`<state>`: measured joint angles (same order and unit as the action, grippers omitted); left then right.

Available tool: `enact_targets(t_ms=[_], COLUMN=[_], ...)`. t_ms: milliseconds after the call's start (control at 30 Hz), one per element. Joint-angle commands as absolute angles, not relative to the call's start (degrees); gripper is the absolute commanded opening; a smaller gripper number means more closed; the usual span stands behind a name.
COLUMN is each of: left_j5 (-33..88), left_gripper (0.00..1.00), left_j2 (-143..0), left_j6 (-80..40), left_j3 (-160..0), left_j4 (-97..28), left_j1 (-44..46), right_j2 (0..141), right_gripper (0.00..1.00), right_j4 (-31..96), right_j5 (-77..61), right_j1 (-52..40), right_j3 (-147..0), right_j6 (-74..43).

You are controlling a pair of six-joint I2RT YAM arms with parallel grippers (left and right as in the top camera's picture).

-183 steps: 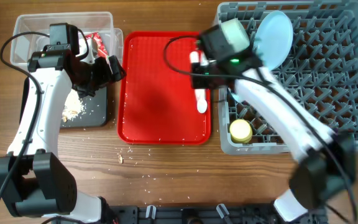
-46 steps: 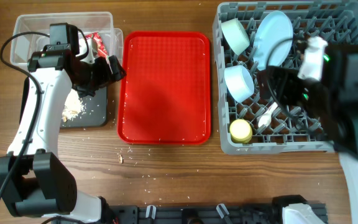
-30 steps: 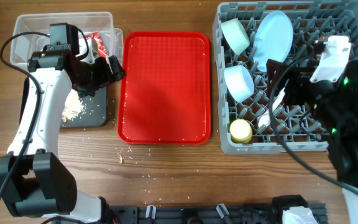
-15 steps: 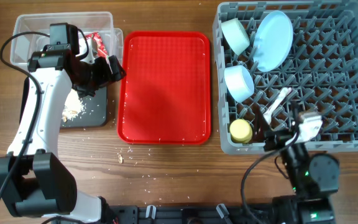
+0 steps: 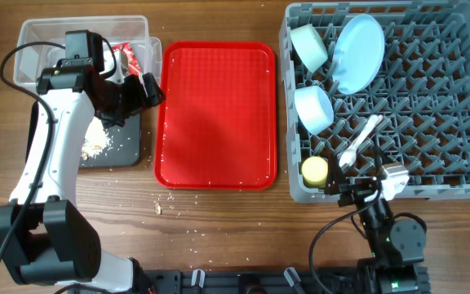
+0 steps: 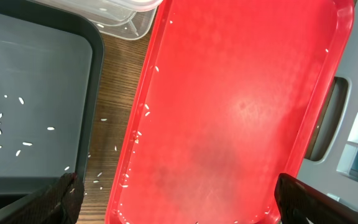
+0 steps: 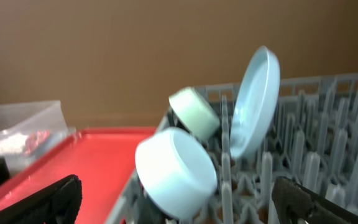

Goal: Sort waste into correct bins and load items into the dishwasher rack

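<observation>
Dishwasher rack: plate, 2 bowls, cup, cutlery; left pincer, right pincer wide.

The wooden table carries four flat-standing things. At its far left a clear tub sits, with a black tray on the near side of it, seemingly touching, though an arm hides the join. A red tray lies in the middle, just beside both. A grey rack fills the right side. Rice-like scraps dot the bare wood near the red tray's near-left corner.
</observation>
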<state>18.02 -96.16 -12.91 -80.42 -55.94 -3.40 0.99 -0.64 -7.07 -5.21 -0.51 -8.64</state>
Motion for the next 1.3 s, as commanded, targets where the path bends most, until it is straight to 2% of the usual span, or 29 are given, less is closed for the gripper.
enact_targets(t_ms=[0, 767, 867, 933, 1033, 1100, 1267], left_j5=[17.91, 17.8, 14.22, 14.66, 15.11, 15.14, 15.11], left_gripper=[1.0, 1.0, 1.0, 1.0, 1.0, 1.0, 1.0], left_j2=[-95.39, -94.5, -91.68, -88.36, -80.51, -71.29, -54.41], left_j6=[-12.43, -12.36, -12.23, -12.23, -12.05, -10.04, -9.37], left_j3=[-81.23, -81.23, -81.21, -80.09, -73.21, -62.46, -41.36], left_j4=[-55.79, -55.77, -54.17, -50.72, -38.13, -24.12, -6.74], left_j1=[-3.66, -3.64, -3.57, -2.9, -0.38, 0.78, 0.75], right_j2=[0.16, 0.27, 0.27, 0.27, 0.27, 0.27, 0.27], right_gripper=[1.0, 1.0, 1.0, 1.0, 1.0, 1.0, 1.0], right_j4=[-0.56, -0.54, -0.54, -0.54, -0.54, -0.54, -0.54], right_j5=[-7.33, -7.35, -7.33, -7.33, -7.33, -7.33, -7.35], right_j1=[-5.45, -5.43, -5.45, -5.45, -5.45, -5.43, -5.45], right_j3=[-0.3, -0.3, -0.3, -0.3, -0.3, -0.3, -0.3], right_j6=[-7.57, -7.64, -7.64, -7.64, -7.66, -7.64, -7.66])
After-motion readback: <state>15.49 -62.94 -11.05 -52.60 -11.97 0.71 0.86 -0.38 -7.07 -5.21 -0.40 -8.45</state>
